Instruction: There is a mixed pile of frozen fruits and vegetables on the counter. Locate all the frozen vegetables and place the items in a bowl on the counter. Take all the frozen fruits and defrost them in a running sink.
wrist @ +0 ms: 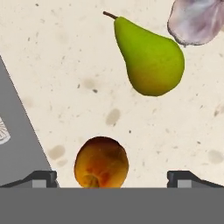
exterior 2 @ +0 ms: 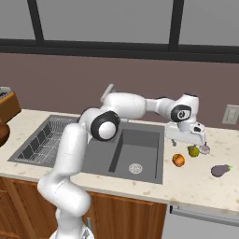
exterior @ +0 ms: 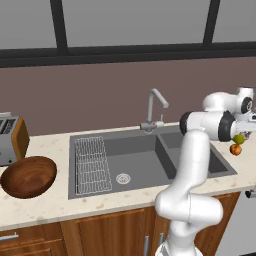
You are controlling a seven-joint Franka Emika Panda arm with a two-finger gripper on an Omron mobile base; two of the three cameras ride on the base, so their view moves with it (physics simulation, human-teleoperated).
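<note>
Ahead of me a flat mauve-brown wall (exterior: 90,95) rises behind the bench, and above it runs a window (exterior: 130,22) of grey panes split by dark upright bars over a dark sill. A white wall socket (exterior 2: 230,114) sits on the wall near the bench's right end. Below the bench's front edge I see brown wooden cabinet fronts (exterior: 100,232) with silver handles. The light is even and soft.

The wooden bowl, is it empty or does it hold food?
Empty: the wooden bowl shows only bare wood inside in the left base view.
</note>
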